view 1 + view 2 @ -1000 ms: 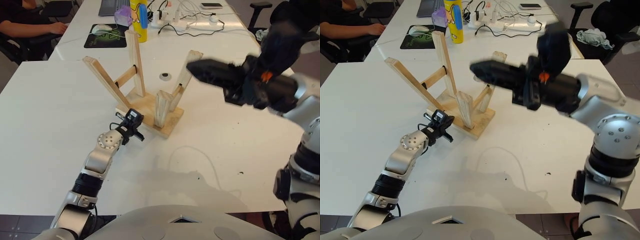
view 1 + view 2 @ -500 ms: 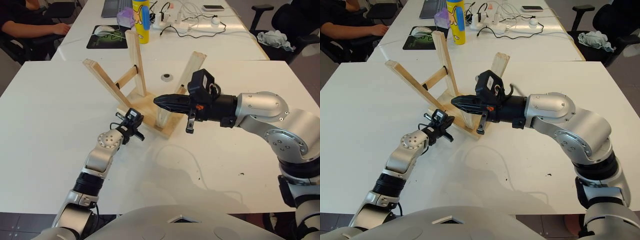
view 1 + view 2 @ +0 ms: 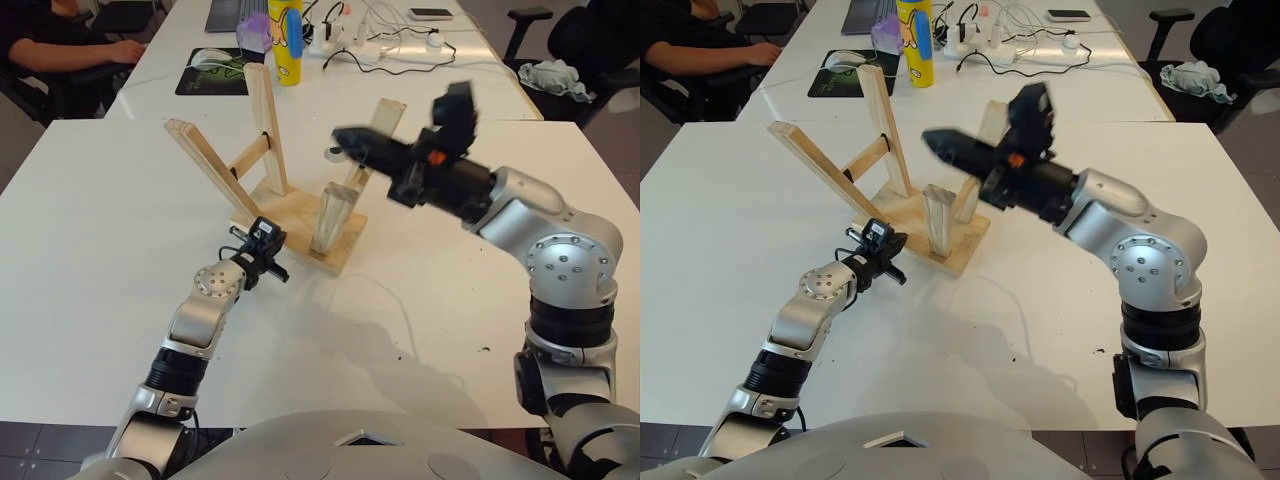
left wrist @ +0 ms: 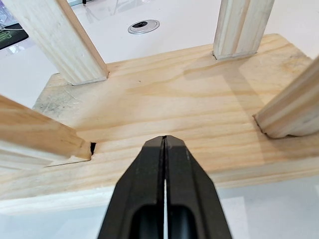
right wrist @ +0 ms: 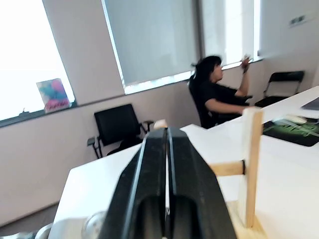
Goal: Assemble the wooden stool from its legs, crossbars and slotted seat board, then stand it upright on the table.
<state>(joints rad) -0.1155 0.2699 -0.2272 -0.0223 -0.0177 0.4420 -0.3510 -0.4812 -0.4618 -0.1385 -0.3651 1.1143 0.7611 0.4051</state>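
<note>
The wooden stool (image 3: 290, 190) lies upside down on the white table, its seat board (image 3: 300, 222) flat and its legs splayed upward, with a crossbar (image 3: 250, 155) joining the two left legs. My left gripper (image 3: 266, 244) is shut and empty, its tip at the near edge of the seat board (image 4: 164, 99). My right gripper (image 3: 345, 139) is shut and empty, raised above the stool's right-hand legs (image 3: 375, 140) and pointing left. In the right wrist view a leg (image 5: 250, 164) and crossbar (image 5: 227, 168) stand beyond the closed fingers (image 5: 149, 164).
A round cable grommet (image 3: 331, 153) sits in the table behind the stool. On the far table stand a yellow bottle (image 3: 284, 40), a mouse pad (image 3: 212, 70) and cables (image 3: 390, 40). White table surface spreads left, right and in front of the stool.
My right arm swept down to the stool's near legs, then lifted back and up over the right-hand legs. The left arm and seat board have stayed put, but the stool's near right leg has tilted to the right.
</note>
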